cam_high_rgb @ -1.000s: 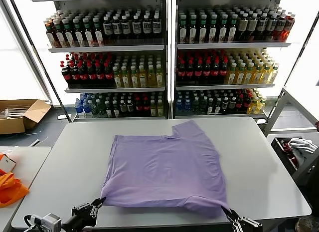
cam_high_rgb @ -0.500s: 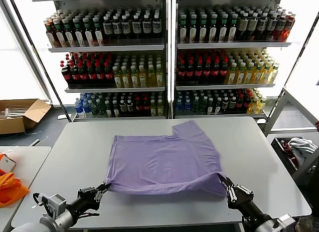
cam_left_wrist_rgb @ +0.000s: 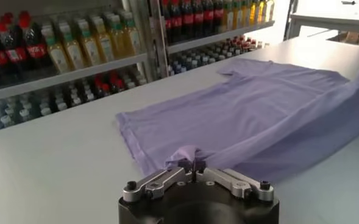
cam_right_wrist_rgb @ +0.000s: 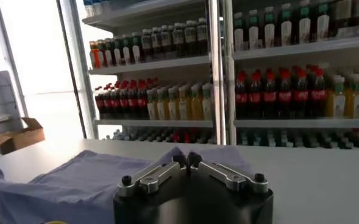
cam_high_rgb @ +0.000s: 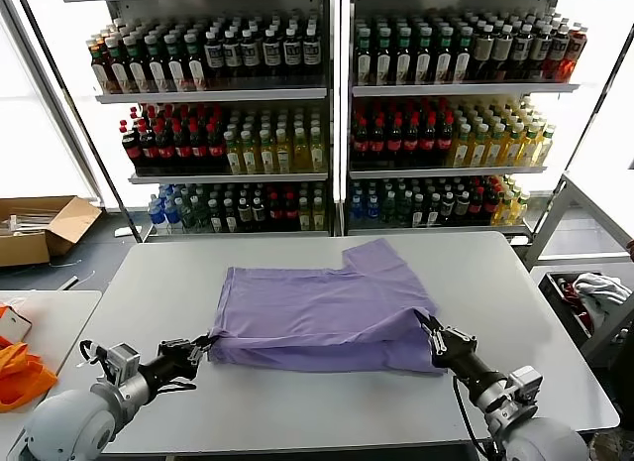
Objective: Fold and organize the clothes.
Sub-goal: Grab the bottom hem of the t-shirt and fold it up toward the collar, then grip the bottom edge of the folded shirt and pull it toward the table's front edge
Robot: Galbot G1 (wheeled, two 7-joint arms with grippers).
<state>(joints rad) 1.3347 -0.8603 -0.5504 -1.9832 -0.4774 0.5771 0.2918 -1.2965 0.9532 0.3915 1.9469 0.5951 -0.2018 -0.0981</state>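
A lavender T-shirt (cam_high_rgb: pixel 327 307) lies back up on the grey table (cam_high_rgb: pixel 297 402), its near side edge lifted and folded toward the far side. One sleeve (cam_high_rgb: pixel 381 258) sticks out at the far right. My left gripper (cam_high_rgb: pixel 203 344) is shut on the hem's near left corner; the pinched cloth shows in the left wrist view (cam_left_wrist_rgb: pixel 188 155). My right gripper (cam_high_rgb: pixel 426 327) is shut on the near sleeve, also seen in the right wrist view (cam_right_wrist_rgb: pixel 185 159). The printed front and neck label are hidden.
Shelves of bottles (cam_high_rgb: pixel 327 114) stand behind the table. A cardboard box (cam_high_rgb: pixel 40 228) sits on the floor at far left. Orange cloth (cam_high_rgb: pixel 20 372) lies on a side table at left. A bin with clothes (cam_high_rgb: pixel 589 292) stands at right.
Both grippers have carried the near side edge away from the table's front edge toward the far side. The visible shirt has grown shorter as the near half folds over.
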